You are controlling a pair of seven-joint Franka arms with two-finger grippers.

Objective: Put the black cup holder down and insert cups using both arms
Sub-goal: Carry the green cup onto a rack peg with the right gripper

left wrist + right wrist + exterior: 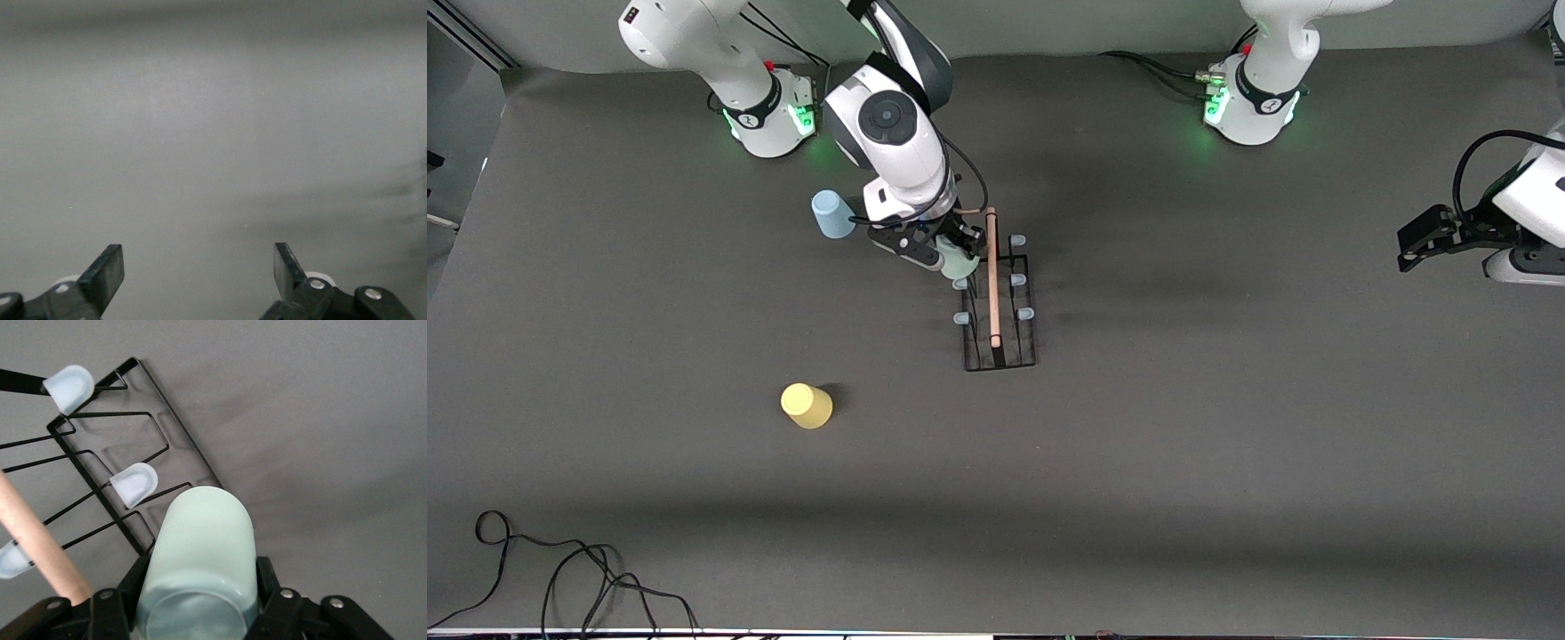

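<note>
Right gripper (193, 613) pinching pale green cup (200, 567) over black cup holder (1000, 307) mid-desk. Left gripper (199, 273) spread, waiting. Blue cup (832, 214) beside holder; yellow cup (807, 405) nearer front camera.

We look down from a high front camera facing the two robot bases, taking in the whole table (1138, 462). The right wrist camera sits close above the black cup holder (133, 453) and the grey-green cup (200, 560) — both also appear in the front view, holder (1000, 342) and cup (960, 264). The left wrist camera looks past its own fingertips (107, 273) at plain grey surface — no object shared.
</note>
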